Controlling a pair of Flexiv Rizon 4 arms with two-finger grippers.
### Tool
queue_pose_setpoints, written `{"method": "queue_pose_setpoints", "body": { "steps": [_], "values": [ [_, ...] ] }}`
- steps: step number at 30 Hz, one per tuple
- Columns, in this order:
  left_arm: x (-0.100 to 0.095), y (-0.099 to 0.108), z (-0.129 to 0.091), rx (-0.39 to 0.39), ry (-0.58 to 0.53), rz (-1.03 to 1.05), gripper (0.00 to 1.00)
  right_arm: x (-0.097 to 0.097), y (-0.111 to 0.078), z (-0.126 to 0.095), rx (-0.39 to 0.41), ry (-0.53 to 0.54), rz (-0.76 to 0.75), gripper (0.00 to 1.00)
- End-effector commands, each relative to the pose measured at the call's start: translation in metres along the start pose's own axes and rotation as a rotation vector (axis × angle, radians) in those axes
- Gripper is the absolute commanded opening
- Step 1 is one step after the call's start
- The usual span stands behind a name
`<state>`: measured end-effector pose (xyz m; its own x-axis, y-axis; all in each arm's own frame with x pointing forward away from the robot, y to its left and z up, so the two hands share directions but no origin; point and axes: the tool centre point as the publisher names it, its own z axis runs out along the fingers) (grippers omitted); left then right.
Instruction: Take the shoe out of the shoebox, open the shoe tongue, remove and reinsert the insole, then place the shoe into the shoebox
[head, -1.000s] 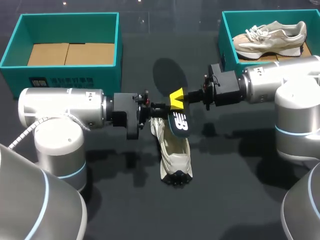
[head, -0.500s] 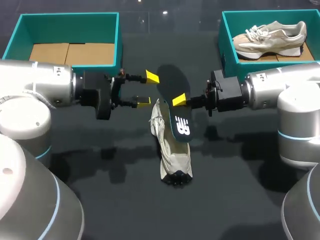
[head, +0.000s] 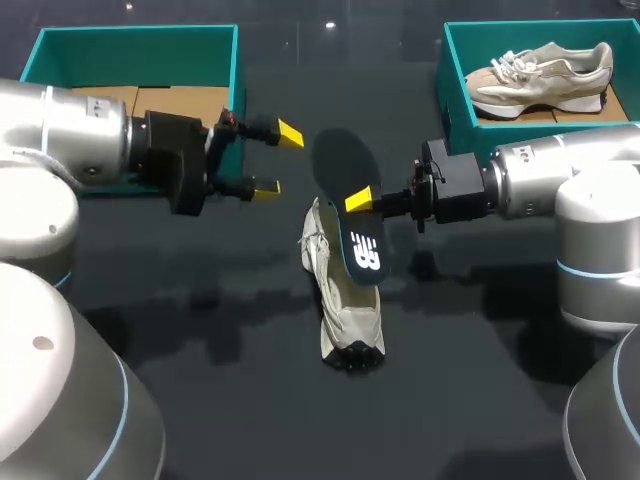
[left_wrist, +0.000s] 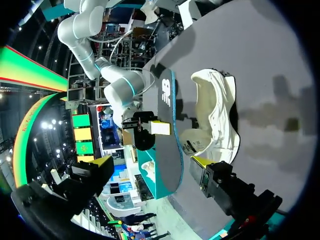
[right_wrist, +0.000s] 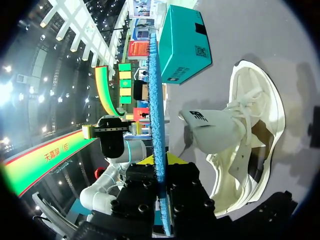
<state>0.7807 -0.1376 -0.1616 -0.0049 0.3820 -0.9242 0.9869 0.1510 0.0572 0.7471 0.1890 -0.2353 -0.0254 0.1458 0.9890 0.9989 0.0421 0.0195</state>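
a: dark insole pinched in the right gripper, hanging lengthwise over the shoe on the table.
b: left gripper gapes empty, off to the side; right's nearer.

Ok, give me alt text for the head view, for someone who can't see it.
The right end effector grips a dark insole, held over a pale shoe lying on the black table. The left end effector is open and empty beside the left teal shoebox, which shows only its cardboard floor; the right shoebox holds a second shoe.
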Motion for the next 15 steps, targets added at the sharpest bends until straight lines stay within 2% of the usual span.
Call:
{"method": "queue_pose_setpoints", "body": {
  "steps": [1,10,11,13,14,15],
  "values": [
    [-0.030,0.020,0.003,0.037,0.384,0.005,1.00,0.000,-0.001,0.001,-0.002,-0.001,0.000,0.00],
    [-0.030,0.020,0.003,0.037,0.384,0.005,1.00,0.000,-0.001,0.001,-0.002,-0.001,0.000,0.00],
    [-0.033,0.023,0.003,0.060,0.373,-0.002,1.00,0.000,-0.001,0.001,-0.002,-0.001,0.000,0.00],
    [-0.047,0.029,0.003,0.036,0.445,-0.017,1.00,0.000,-0.001,0.001,-0.002,-0.001,0.000,0.00],
    [-0.053,0.030,0.000,0.067,0.431,0.001,1.00,0.000,-0.001,0.001,-0.002,-0.001,0.000,0.00],
    [-0.061,0.033,0.000,0.081,0.495,-0.004,1.00,0.000,-0.001,0.001,-0.002,-0.001,0.000,0.00]
  ]
}}
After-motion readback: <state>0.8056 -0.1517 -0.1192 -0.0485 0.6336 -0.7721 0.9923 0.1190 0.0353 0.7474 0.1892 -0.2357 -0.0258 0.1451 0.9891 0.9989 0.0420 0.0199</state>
